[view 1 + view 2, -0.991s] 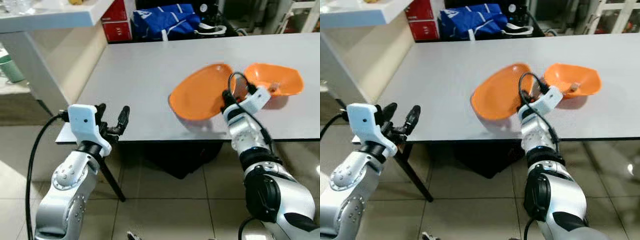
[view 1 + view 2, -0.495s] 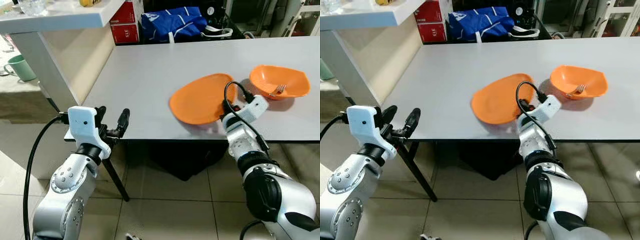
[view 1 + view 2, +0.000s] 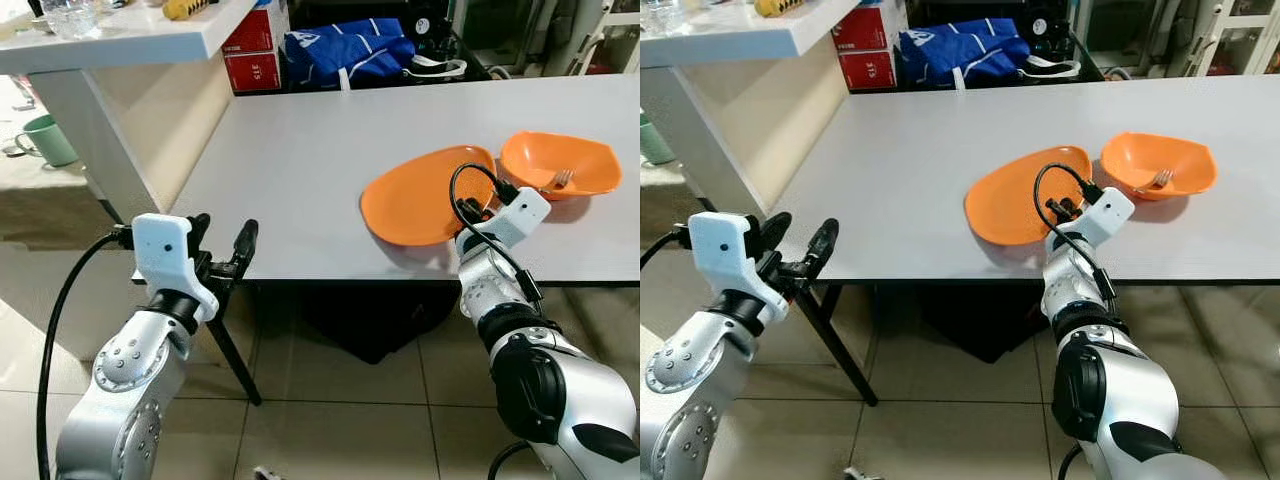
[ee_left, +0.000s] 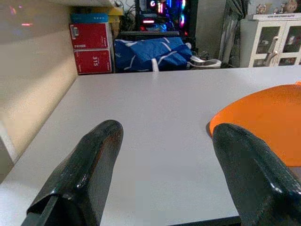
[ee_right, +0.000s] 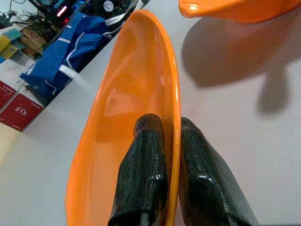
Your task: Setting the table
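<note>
**Right claw pinches the orange plate at the bench's near edge**

The right claw [image 5: 162,160] has its two black fingers pressed onto the rim of the orange plate [image 3: 425,195], one finger on the upper face and one beneath. The plate sits tilted over the grey bench [image 3: 300,150], close to the near edge and toward the right end, with its gripped side nearest the robot. A black cable loops over the white wrist housing just above the plate's near rim.

Just beside the plate, farther toward the right end of the bench, rests an orange bowl [image 3: 555,165] with a fork [image 3: 558,180] lying inside it. The bowl and plate are near each other; whether their rims touch cannot be told.

The left claw [image 3: 222,245] hangs off the bench's near left corner, just outside the edge, with its fingers [image 4: 87,174] spread wide and nothing between them. In the left wrist view it faces across the bench top toward the far edge, with the plate's rim off to one side.

Beyond the far edge of the bench lies a blue bag [image 3: 340,50], with red boxes [image 3: 255,55] next to it. To the left, a white counter [image 3: 110,35] stands higher than the bench, carrying a clear glass [image 3: 70,15] and a yellow object too cropped to identify. A green mug [image 3: 45,140] sits on a lower surface at the far left. The floor under the bench is tiled.
</note>
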You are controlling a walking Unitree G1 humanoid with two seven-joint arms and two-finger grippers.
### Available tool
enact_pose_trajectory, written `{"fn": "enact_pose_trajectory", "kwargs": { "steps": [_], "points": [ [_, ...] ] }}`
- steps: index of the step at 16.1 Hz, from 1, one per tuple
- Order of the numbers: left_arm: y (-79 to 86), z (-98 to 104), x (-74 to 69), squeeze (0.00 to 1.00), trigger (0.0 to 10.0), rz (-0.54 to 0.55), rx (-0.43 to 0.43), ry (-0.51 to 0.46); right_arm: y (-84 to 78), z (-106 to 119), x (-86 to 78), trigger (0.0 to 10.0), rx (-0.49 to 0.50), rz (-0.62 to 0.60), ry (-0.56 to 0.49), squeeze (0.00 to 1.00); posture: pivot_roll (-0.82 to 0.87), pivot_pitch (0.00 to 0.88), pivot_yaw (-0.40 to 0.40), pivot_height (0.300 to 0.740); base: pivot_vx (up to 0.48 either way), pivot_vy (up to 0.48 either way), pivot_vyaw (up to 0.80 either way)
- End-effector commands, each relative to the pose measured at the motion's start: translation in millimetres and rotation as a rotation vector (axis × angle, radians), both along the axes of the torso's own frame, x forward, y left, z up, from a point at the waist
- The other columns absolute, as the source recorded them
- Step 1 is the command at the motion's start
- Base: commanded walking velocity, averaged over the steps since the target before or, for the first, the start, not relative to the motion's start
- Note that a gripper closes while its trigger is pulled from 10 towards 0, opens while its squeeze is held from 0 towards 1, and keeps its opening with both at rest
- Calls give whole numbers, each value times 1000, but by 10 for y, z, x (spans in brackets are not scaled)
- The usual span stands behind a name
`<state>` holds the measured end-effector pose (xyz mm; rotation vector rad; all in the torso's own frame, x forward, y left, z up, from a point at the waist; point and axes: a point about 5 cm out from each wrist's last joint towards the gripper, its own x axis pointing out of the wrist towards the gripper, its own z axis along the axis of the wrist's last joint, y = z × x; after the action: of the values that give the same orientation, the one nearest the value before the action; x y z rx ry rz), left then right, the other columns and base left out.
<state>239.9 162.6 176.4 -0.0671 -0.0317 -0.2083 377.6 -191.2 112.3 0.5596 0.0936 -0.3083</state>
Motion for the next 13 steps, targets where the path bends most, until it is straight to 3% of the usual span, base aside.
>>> {"fn": "enact_pose_trajectory", "kwargs": {
  "steps": [1, 4, 5, 6, 7, 9, 13],
  "points": [
    [46, 20, -32, 0, 10000, 4, 15, 4, -4, -190, -88, 10000, -40, -7, 99, 0, 21, 0, 144, 740, 0, 0, 0],
    [67, 33, -53, 0, 10000, 3, 25, 8, -9, -255, -121, 10000, -25, -31, 135, 0, 28, 0, 149, 740, 0, 0, 0],
    [67, 36, -60, 0, 10000, 1, 27, 10, -7, -269, -128, 10000, -23, -34, 144, 59, 29, 0, 149, 740, 0, 0, 0],
    [64, 37, -63, 0, 10000, 1, 27, 11, -6, -275, -132, 10000, -25, -37, 148, 725, 29, 0, 148, 740, 0, 0, 0],
    [62, 35, -65, 0, 10000, 0, 27, 13, -4, -280, -134, 10000, -24, -36, 151, 918, 29, 0, 147, 740, 0, 0, 0],
    [54, 33, -71, 0, 10000, 2, 22, 17, 22, -301, -141, 10000, -31, -27, 163, 1000, 31, 0, 144, 740, 0, 0, 0],
    [45, 31, -79, 0, 10000, 2, 16, 23, 41, -339, -159, 10000, -31, -20, 181, 1000, 32, 0, 143, 740, 0, 0, 0]
  ]
}}
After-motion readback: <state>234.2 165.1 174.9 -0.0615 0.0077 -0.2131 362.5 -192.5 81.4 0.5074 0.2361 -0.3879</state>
